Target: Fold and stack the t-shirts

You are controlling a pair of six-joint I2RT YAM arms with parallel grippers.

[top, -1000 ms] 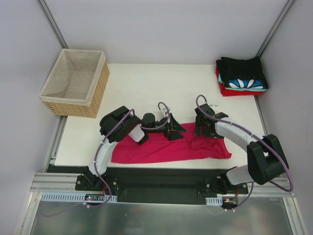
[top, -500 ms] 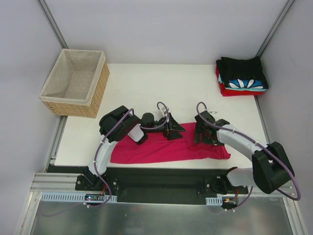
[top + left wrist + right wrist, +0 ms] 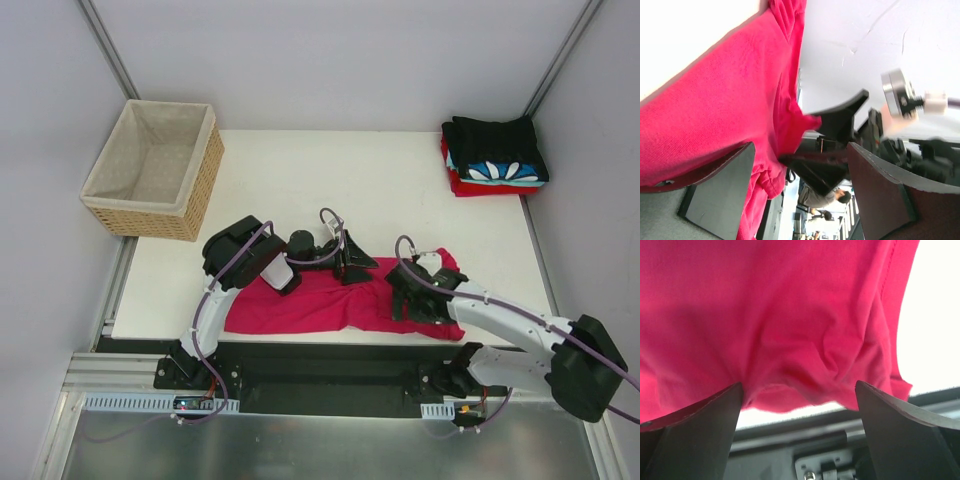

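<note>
Along the near edge of the white table (image 3: 300, 170) the crimson-pink tee (image 3: 320, 305) lies as a long, rumpled band, its front hem very near the drop to the dark frame below; the stack of folded shirts (image 3: 495, 155) sits well apart at the far right corner, and the wicker basket (image 3: 150, 170) stands off the far left corner. The left gripper (image 3: 358, 268) rests at the band's far edge with its jaws spread and nothing pinched between them; the right gripper (image 3: 402, 300) is low over the band's right part, jaws at full spread, with a puckered bunch of cloth between the fingers but not clamped. Several things could go wrong from here, as I judge it: closing on that pucker may catch only the top layer, so the fold drags unevenly and sets in creases; any pull toward the robot could tip the hem over the table's edge and let the tee slide off; the left fingers, pressing on cloth, might pin it and make it stretch or twist; and the two wrists are near enough to knock together.
</note>
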